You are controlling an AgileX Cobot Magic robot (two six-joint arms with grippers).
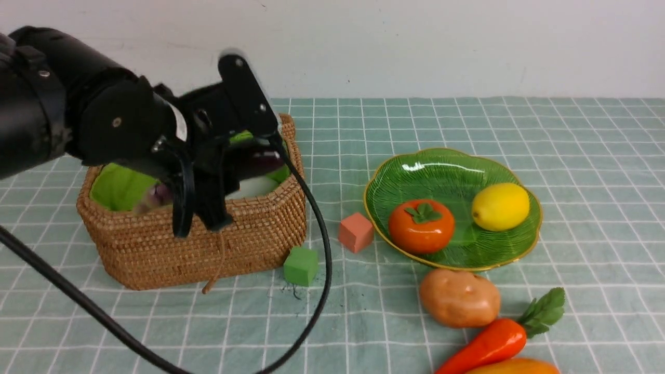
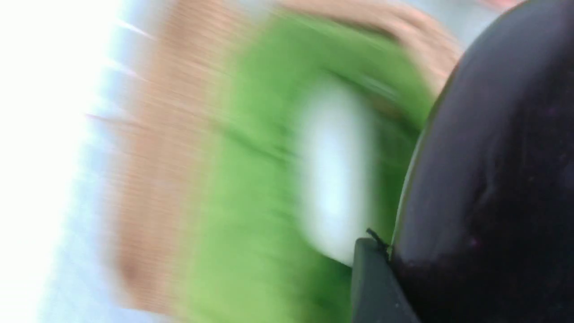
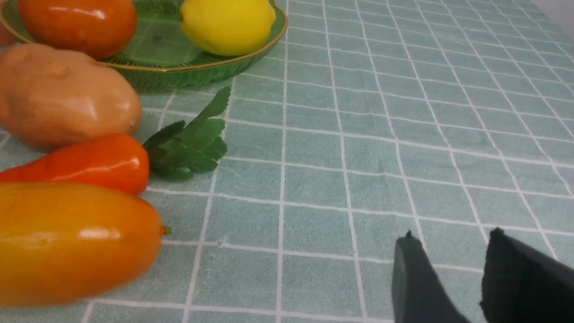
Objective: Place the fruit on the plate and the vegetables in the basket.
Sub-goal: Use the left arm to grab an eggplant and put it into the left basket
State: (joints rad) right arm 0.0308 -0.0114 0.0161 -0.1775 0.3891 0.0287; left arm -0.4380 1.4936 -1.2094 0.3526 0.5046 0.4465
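Observation:
My left gripper [image 1: 200,205] is shut on the dark purple eggplant [image 1: 260,156] and holds it low over the open wicker basket [image 1: 249,244]. In the blurred left wrist view the eggplant [image 2: 493,179] lies against one finger [image 2: 372,287]. The white radish [image 1: 254,187] lies in the basket. The persimmon [image 1: 421,226] and lemon [image 1: 500,206] sit on the green plate [image 1: 441,171]. The potato [image 1: 460,297], carrot [image 1: 488,345] and mango [image 1: 514,368] lie on the cloth in front of the plate. My right gripper [image 3: 452,234] is open and empty, to the right of the mango [image 3: 76,242].
A pink cube [image 1: 356,232] and a green cube [image 1: 301,266] lie between the basket and the plate. The left arm's black cable [image 1: 324,259] loops down over the cloth in front of the basket. A white wall stands behind the table.

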